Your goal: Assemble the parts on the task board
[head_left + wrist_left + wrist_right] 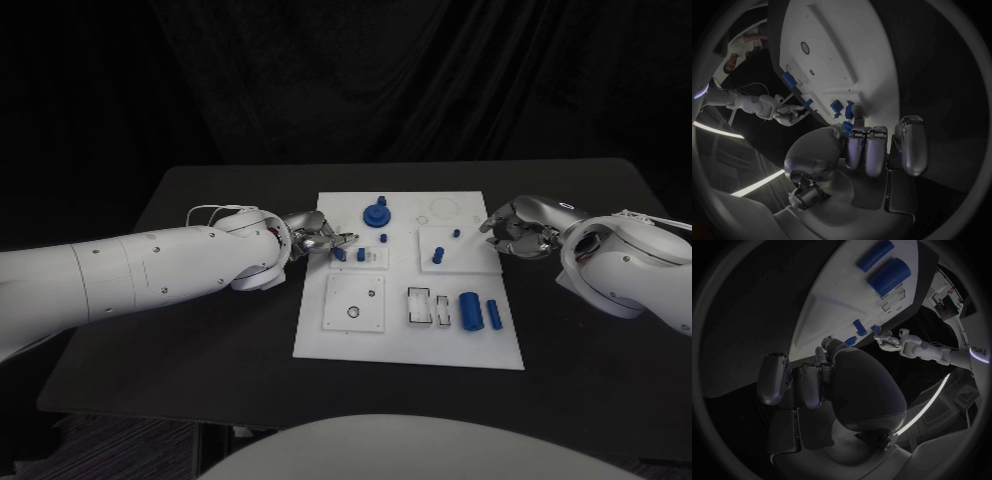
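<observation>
The white task board (408, 335) lies mid-table. On it are a blue stepped round part (378, 213), several small blue pegs (437, 255) and two blue cylinders (470, 308) at its near right. My left hand (310, 240) is at the board's left edge with its fingers curled. Its thumb and fingertips are closed above the small blue pegs (339, 254) at the small square plate; the left wrist view shows no peg tucked between them. My right hand (519, 233) hovers at the board's right edge, fingers (811, 385) curled in, with nothing plainly in them.
A square sub-plate with a round hole (355, 303) and a slotted block (420, 306) sit on the board's near half. A faint ring outline (444, 209) marks the far right corner. The black table (202, 330) spreads around the board on all sides.
</observation>
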